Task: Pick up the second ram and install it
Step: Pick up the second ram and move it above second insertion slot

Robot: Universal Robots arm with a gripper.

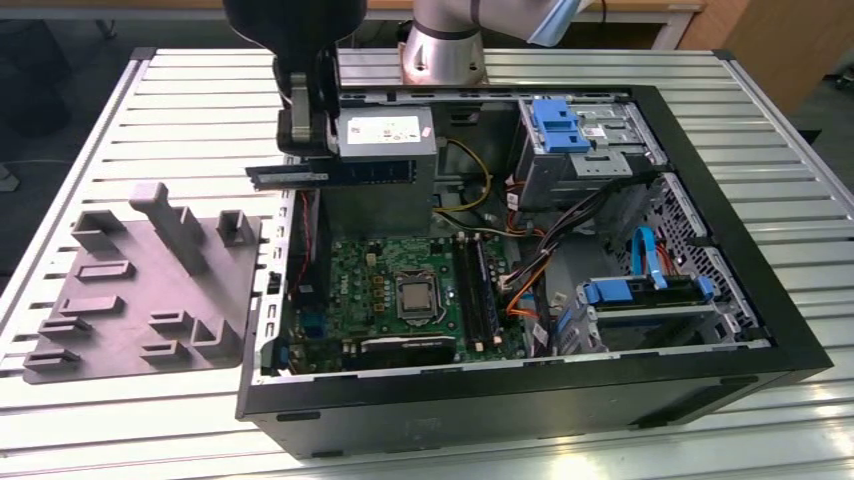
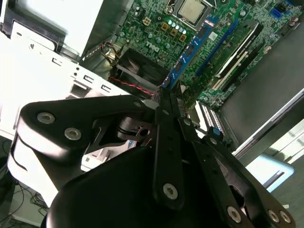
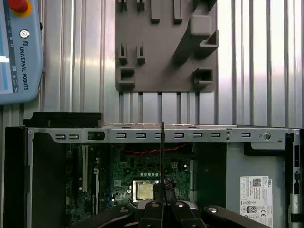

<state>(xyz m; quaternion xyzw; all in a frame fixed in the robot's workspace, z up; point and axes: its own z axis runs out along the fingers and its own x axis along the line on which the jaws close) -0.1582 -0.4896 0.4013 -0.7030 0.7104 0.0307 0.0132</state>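
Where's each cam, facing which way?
Exterior view: off-arm, high, looking down into the open black computer case; shows arm and pincer gripping a thin dark memory stick.
First wrist view: on the wrist, facing down past the pincer at case and grey moulded plastic tray.
Second wrist view: on the wrist, facing along the pincer to the green motherboard.
Shared: pincer, stick, case.

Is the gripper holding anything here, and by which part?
The gripper is shut on the second ram, pinching its flat faces near the middle of its length.
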